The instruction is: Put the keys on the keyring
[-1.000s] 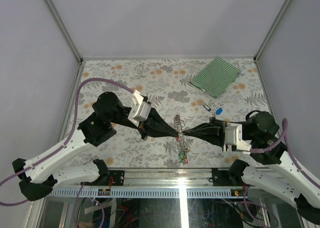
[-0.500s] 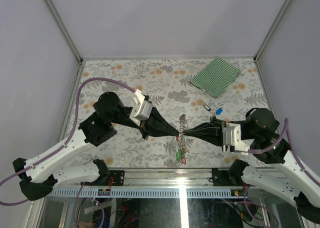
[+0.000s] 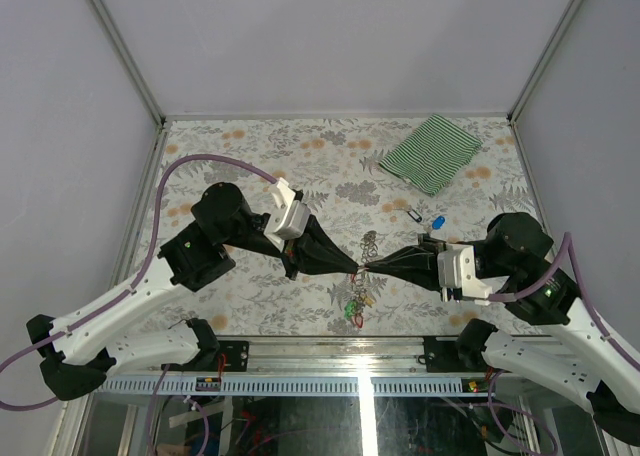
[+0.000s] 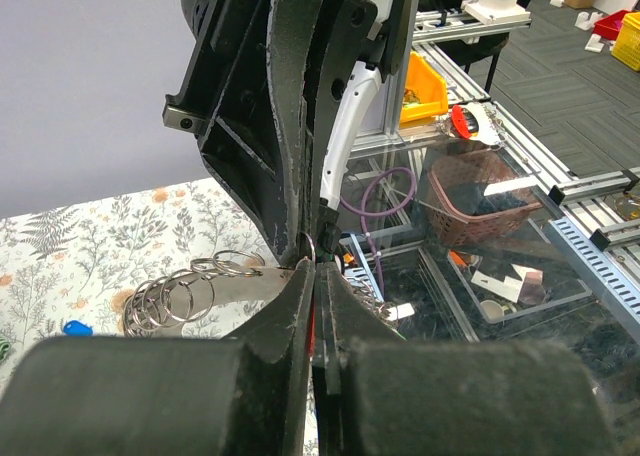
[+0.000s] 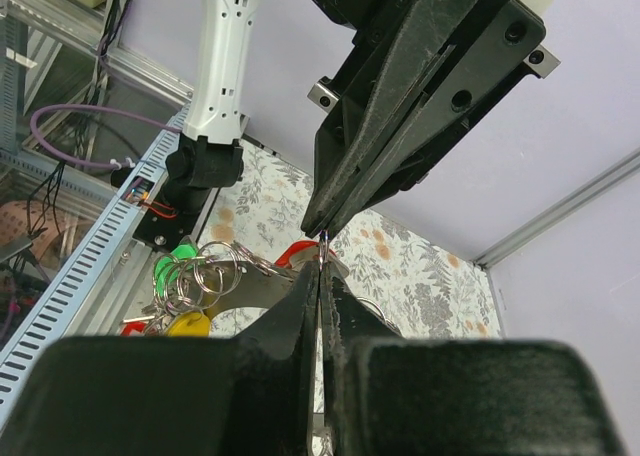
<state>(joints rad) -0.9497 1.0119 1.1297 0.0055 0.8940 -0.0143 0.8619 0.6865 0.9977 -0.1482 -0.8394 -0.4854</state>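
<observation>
While both arms reach inward over the floral tabletop (image 3: 250, 146), with a green-striped cloth (image 3: 432, 152) at its far right, the left end effector (image 3: 351, 267) and right end effector (image 3: 371, 267) meet tip to tip at the centre. Each has its jaws pressed together, apparently pinching the keyring (image 3: 368, 244). The keyring's chain of rings runs crosswise to the arms, with tagged keys (image 3: 356, 308) dangling at the near end. A blue-tagged key (image 3: 438, 222) lies loose just beyond the right end effector, so that arm is nearer.
</observation>
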